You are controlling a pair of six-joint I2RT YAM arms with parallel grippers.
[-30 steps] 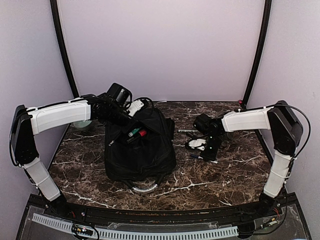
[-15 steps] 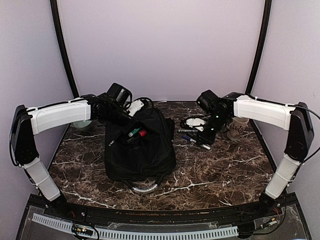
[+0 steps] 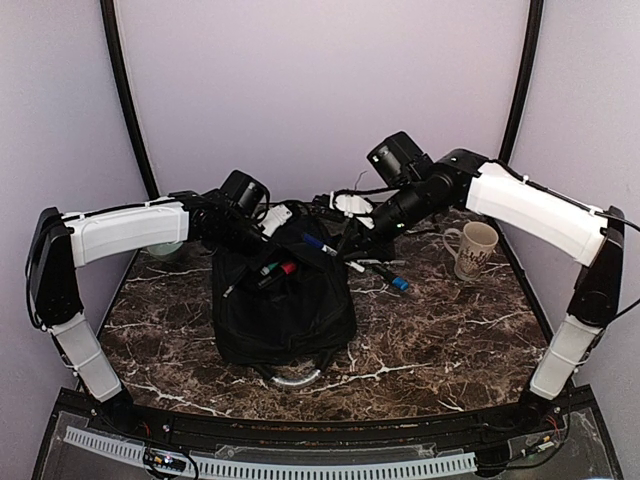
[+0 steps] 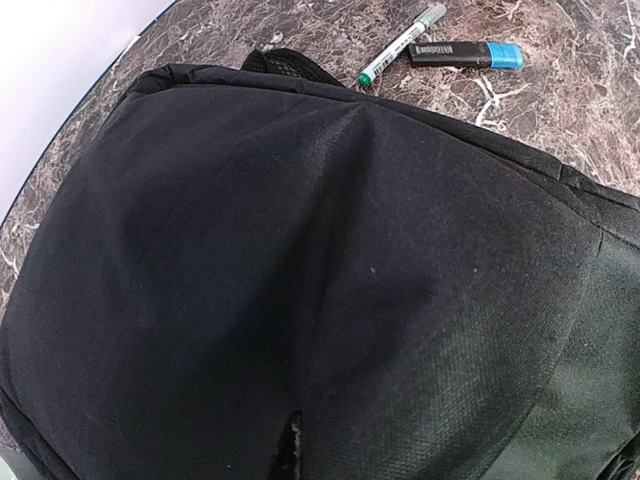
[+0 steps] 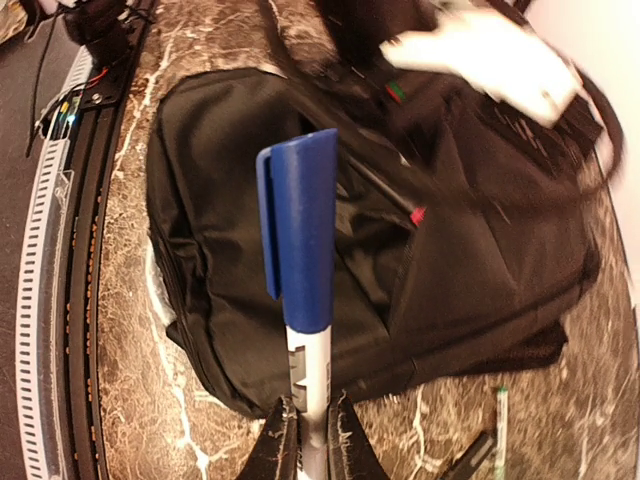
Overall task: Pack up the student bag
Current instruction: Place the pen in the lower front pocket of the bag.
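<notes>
The student bag (image 3: 282, 310) is a large black backpack lying mid-table, its pale grey loop handle (image 3: 290, 378) towards me. Its open pocket holds a red marker (image 3: 284, 267) and a green one (image 3: 265, 268). My left gripper (image 3: 268, 222) is at the bag's far top edge; in the left wrist view black fabric (image 4: 300, 280) fills the frame, pinched into a crease at the jaws. My right gripper (image 5: 312, 430) is shut on a white marker with a blue cap (image 5: 300, 240) and holds it above the bag's far right corner (image 3: 322, 244).
Loose markers (image 3: 385, 274) lie on the marble table right of the bag. A green-tipped marker (image 4: 400, 45) and a black-and-blue highlighter (image 4: 465, 55) show in the left wrist view. A pale mug (image 3: 476, 248) stands at the right. A greenish bowl (image 3: 165, 247) sits at the far left.
My right arm has swung from the table at the right up and left to over the bag, carrying the blue-capped marker. The mug is now uncovered. The left arm has barely moved.
</notes>
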